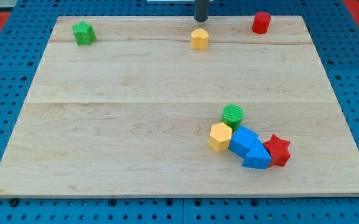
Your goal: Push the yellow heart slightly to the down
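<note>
The yellow heart [199,38] lies near the top edge of the wooden board [104,124], a little right of centre. My tip [201,19] stands just above it in the view, at the board's top edge, with a small gap between them. The rod runs up out of the frame.
A green star [83,32] sits at the top left and a red cylinder [261,22] at the top right. At the lower right a green cylinder [233,115], a yellow hexagon [219,136], two blue blocks [250,148] and a red star [277,149] cluster together.
</note>
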Robot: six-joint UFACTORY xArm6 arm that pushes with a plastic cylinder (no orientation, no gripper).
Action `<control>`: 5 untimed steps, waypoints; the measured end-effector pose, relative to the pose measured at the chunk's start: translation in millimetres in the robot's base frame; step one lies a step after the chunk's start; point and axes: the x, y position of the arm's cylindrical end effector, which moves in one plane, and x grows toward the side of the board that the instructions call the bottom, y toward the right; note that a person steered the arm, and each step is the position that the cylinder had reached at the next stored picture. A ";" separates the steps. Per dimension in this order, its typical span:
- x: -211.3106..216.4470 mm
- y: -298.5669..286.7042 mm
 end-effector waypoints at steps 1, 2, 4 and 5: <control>16.1 -5.6; 49.5 -2.5; 97.2 3.0; 118.0 2.6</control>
